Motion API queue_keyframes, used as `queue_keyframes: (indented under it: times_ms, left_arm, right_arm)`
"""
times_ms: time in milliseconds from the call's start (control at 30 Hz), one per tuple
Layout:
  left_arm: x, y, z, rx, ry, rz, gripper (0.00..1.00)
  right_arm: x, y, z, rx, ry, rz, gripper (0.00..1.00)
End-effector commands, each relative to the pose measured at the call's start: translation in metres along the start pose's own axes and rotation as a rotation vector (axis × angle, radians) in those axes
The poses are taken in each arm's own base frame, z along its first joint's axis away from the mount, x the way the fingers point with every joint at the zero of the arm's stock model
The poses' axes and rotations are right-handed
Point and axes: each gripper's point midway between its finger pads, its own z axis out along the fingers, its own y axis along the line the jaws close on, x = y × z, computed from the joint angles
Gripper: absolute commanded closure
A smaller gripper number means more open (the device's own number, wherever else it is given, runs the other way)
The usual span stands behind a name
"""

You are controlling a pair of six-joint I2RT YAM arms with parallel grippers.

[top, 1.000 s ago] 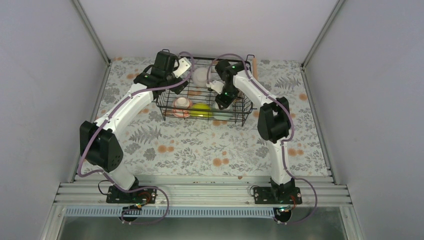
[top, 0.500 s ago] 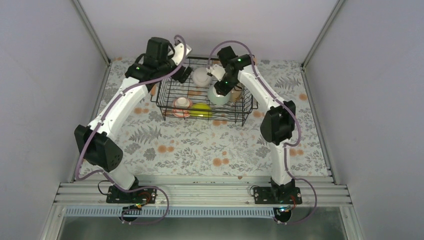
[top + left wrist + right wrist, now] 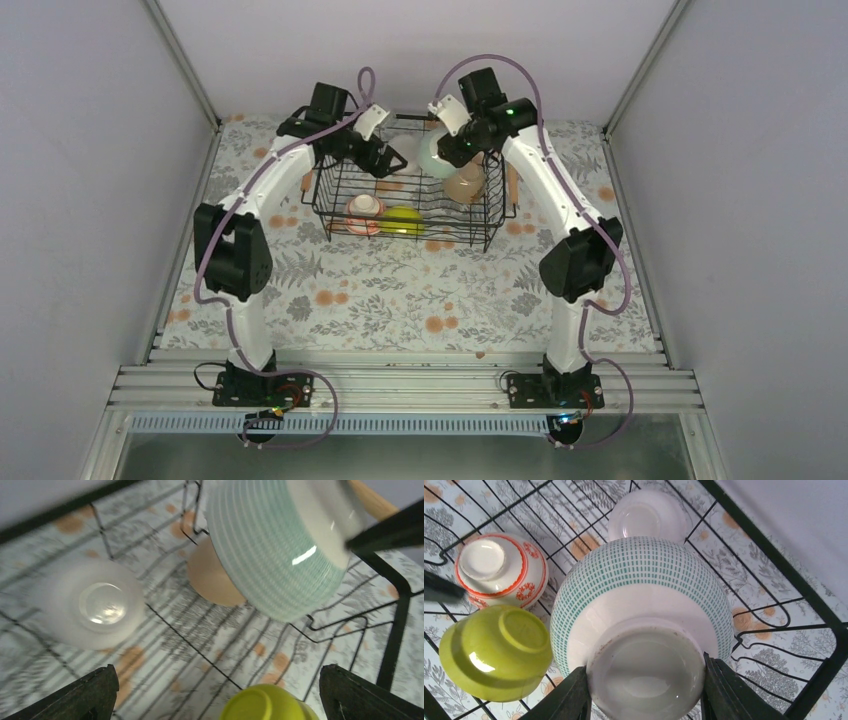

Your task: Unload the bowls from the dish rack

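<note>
We've got the rack [image 3: 330, 215] up by the far edge of the table [image 3: 400, 300], about midway between the side edges. The left gripper [image 3: 388, 160] hangs over the rack's far-left part with its fingers spread wide and nothing in them. The white bowl [image 3: 97, 607] lies upside down just below it. Along the rack's near side, the patterned bowl [image 3: 364, 210] and yellow bowl [image 3: 402, 220] sit side by side, both flipped over.

Over the far-right part, the right gripper [image 3: 445, 150] is clamped on the foot of the mint bowl [image 3: 639, 580]. That bowl looks lifted off the rack floor, above the tan bowl [image 3: 466, 183]. So we'd say we're at the carry-out step for the mint one. Next up is probably passing it to the open left gripper, which is moving in toward it.
</note>
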Motion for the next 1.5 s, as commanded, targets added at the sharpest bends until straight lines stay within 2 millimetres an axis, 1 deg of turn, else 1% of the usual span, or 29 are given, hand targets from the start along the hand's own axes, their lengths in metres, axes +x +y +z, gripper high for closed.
queue_keyframes:
  times_ms: [0, 200, 333, 433, 500, 700, 833, 967, 1033, 1133, 1167, 1267, 1367, 1467]
  left_arm:
    - [-0.007, -0.028, 0.0, 0.204, -0.025, -0.053, 0.0]
    - [-0.012, -0.044, 0.003, 0.401, -0.026, -0.106, 0.0]
    - [-0.013, -0.051, 0.008, 0.484, -0.027, -0.131, 0.0]
    - [-0.009, -0.049, 0.014, 0.503, -0.016, -0.15, 0.0]
    - [-0.01, -0.052, 0.016, 0.535, -0.017, -0.162, 0.0]
    - [-0.012, -0.061, 0.024, 0.566, -0.006, -0.148, 0.0]
    - [-0.022, -0.06, 0.026, 0.572, -0.02, -0.143, 0.0]
    - [-0.037, -0.061, 0.022, 0.591, -0.047, -0.132, 0.0]
    - [-0.039, -0.06, 0.024, 0.599, -0.05, -0.135, 0.0]
    - [-0.037, -0.059, 0.027, 0.604, -0.045, -0.138, 0.0]
    - [-0.037, -0.059, 0.027, 0.606, -0.045, -0.139, 0.01]
    - [-0.038, -0.059, 0.028, 0.605, -0.046, -0.147, 0.17]
    - [-0.04, -0.061, 0.025, 0.608, -0.049, -0.144, 0.2]
    - [-0.042, -0.064, 0.022, 0.615, -0.053, -0.14, 0.23]
  right_arm:
    - [-0.031, -0.008, -0.031, 0.014, -0.147, 0.023, 0.81]
    - [-0.036, -0.008, -0.03, 0.006, -0.168, 0.031, 0.81]
    - [-0.046, -0.011, -0.039, 0.017, -0.199, 0.035, 0.82]
    - [-0.052, -0.013, -0.046, 0.021, -0.221, 0.04, 0.82]
    - [-0.054, -0.012, -0.049, 0.015, -0.231, 0.044, 0.82]
    - [-0.058, -0.008, -0.05, -0.017, -0.242, 0.05, 0.82]
    - [-0.058, -0.002, -0.048, -0.051, -0.244, 0.057, 0.82]
    - [-0.056, 0.001, -0.042, -0.071, -0.234, 0.061, 0.82]
    - [-0.057, 0.002, -0.043, -0.077, -0.239, 0.062, 0.82]
    - [-0.057, 0.002, -0.042, -0.074, -0.237, 0.064, 0.82]
    - [-0.056, 0.002, -0.04, -0.077, -0.236, 0.063, 0.82]
    - [-0.055, 0.003, -0.034, -0.087, -0.235, 0.067, 0.82]
    - [-0.056, 0.003, -0.028, -0.088, -0.235, 0.073, 0.82]
    - [-0.059, 0.001, -0.026, -0.089, -0.247, 0.076, 0.82]
